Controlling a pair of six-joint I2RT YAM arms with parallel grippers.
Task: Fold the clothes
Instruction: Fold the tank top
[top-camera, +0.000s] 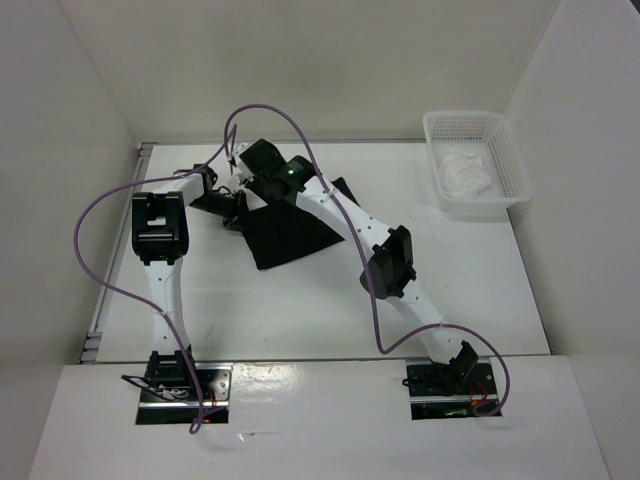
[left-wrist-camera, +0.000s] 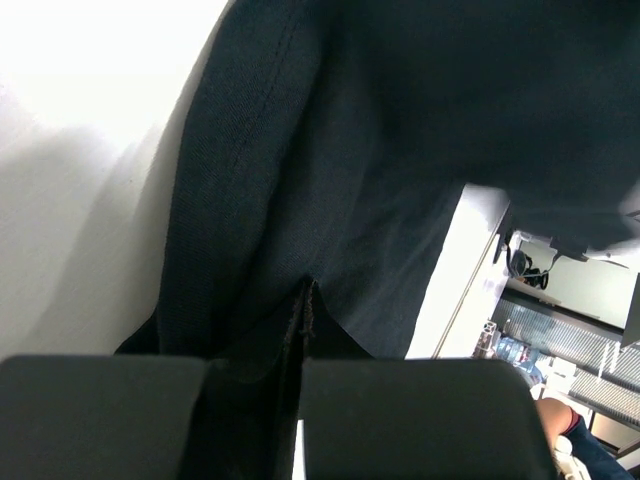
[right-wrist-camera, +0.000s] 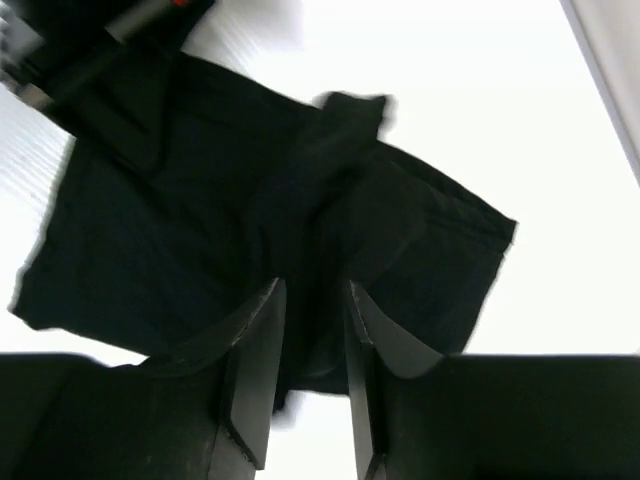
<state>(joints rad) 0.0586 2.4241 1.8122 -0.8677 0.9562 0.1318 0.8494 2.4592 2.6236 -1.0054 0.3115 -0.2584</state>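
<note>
left tool (left-wrist-camera: 300, 365) clamped on shirt (top-camera: 290, 235) edge, right tool (right-wrist-camera: 312, 290) apart just above it: pull fold taut, lay flat.

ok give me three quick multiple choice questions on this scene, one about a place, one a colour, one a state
1. Where does the white mesh basket stand on the table?
A. near left edge
B. between the arm bases
C. far right corner

2. What colour is the T-shirt?
A. red
B. black
C. striped blue

3. What is the left gripper doing?
A. shut on the T-shirt
B. open over bare table
C. shut on the basket rim

Answers:
1 C: the top view shows it at the far right corner.
2 B: it looks plain black in all three views.
3 A: its wrist view shows dark fabric pinched between the closed fingers.
</note>
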